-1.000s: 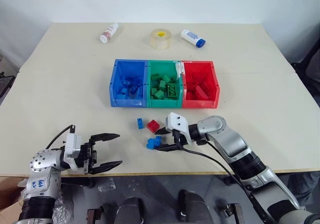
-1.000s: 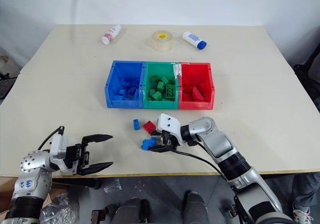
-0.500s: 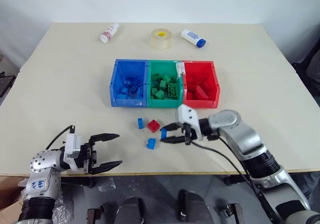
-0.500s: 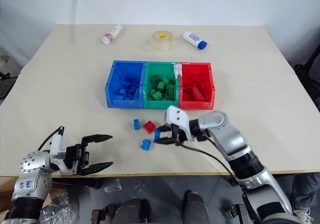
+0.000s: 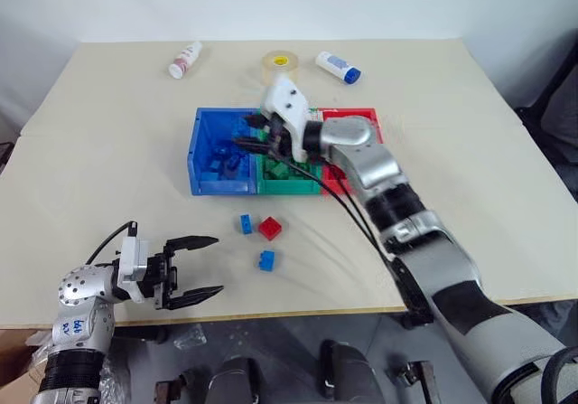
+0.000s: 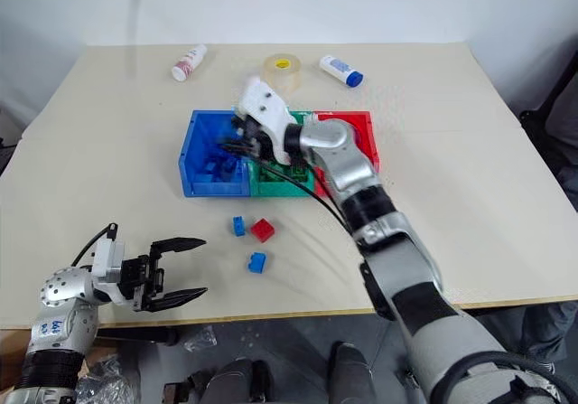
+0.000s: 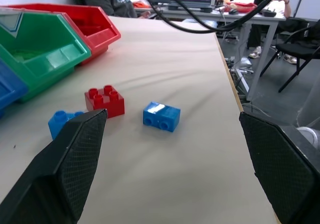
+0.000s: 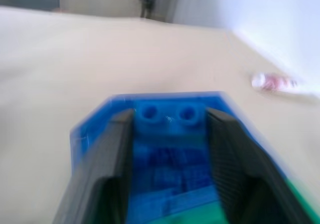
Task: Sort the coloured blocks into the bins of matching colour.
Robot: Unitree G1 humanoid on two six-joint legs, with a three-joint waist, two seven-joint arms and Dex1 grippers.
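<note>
Right wrist view, blue brick (image 8: 167,113) between pincer (image 8: 170,134) fingers

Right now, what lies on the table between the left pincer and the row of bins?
In the left eye view, three loose blocks: a small blue block, a red block and another blue block, between the left pincer and the bins.

The beige counter (image 5: 470,169) carries 3 joined bins (image 5: 209,180), 2 loose blue blocks (image 5: 265,260) and 1 red block (image 5: 269,229) before them, plus a tape roll (image 5: 280,61) and 2 small bottles (image 5: 184,59) behind.
</note>
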